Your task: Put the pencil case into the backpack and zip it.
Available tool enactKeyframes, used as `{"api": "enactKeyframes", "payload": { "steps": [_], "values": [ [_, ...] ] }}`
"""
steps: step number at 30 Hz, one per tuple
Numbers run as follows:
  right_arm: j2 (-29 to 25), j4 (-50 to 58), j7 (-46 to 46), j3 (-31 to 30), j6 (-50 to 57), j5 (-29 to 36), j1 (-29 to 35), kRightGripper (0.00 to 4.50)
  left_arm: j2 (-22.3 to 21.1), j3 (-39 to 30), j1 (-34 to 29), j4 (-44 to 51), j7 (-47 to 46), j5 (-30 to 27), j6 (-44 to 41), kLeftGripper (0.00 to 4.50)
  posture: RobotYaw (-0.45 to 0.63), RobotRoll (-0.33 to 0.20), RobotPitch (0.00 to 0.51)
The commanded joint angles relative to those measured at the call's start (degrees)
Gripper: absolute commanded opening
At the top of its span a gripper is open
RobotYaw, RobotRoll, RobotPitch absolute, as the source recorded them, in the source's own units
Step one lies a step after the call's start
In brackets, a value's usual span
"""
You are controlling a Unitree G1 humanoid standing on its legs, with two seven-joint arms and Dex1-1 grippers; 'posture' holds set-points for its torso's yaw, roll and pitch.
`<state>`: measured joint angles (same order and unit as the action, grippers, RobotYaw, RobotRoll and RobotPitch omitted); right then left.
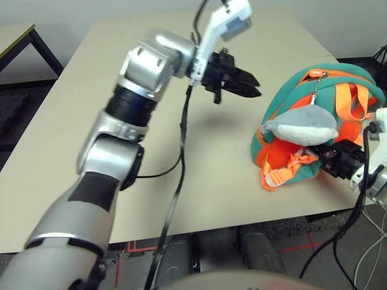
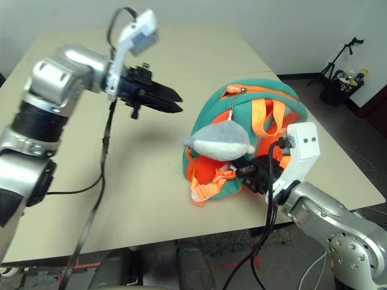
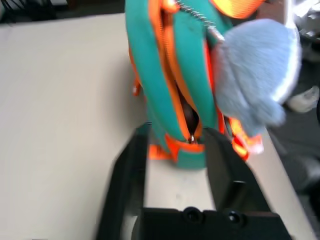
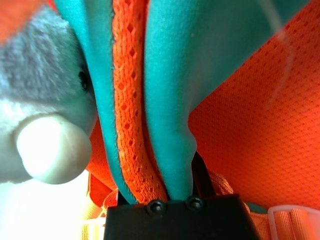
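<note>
- Table (image 1: 157,157): beige top, bare on the left side; a black cable hangs from the left arm across it.
- Left gripper (image 1: 251,84): raised above the table, pointing toward the backpack and clear of it. In the left wrist view its fingers (image 3: 122,185) stand apart with nothing between them.
- Backpack (image 1: 290,90): teal and orange, resting on the right part of the table. The left wrist view shows a short gap at the end of its zipper (image 3: 190,112), with the slider at the bottom of that gap.
- Plush toy (image 1: 302,125): grey and white, hanging on a chain against the backpack's front.
- Right gripper (image 2: 257,175): at the backpack's lower near edge, clamped on a fold of teal fabric and orange mesh trim, as the right wrist view shows.
- Pencil case: not found on the table.
</note>
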<state>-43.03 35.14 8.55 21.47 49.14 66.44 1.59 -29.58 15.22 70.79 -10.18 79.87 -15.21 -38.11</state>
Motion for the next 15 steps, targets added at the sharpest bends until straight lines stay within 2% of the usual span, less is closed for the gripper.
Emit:
{"api": "enactKeyframes", "payload": {
  "steps": [1,3,4,15],
  "values": [
    [0.44,-1.33,1.35,-2.64,0.80,-1.26,-1.32,0.14,-0.13,0.05,-3.20,6.08,1.35,-2.06,2.75,3.65,-0.22,0.000,0.073],
    [0.70,-1.79,1.71,-3.10,0.83,-1.77,-1.93,0.14,1.21,-0.10,-4.38,7.93,0.20,-3.14,2.58,4.33,-0.21,0.000,0.072],
    [0.79,-2.03,1.87,-3.25,0.89,-2.02,-2.21,0.14,1.83,0.19,-4.67,8.09,-0.26,-3.01,3.11,4.50,-0.22,0.000,0.072],
    [2.66,-0.98,1.47,-3.60,0.99,-2.85,-2.01,0.14,9.60,5.67,-4.58,1.54,-4.64,2.53,12.67,4.50,-0.26,0.000,0.078]
  ]
}}
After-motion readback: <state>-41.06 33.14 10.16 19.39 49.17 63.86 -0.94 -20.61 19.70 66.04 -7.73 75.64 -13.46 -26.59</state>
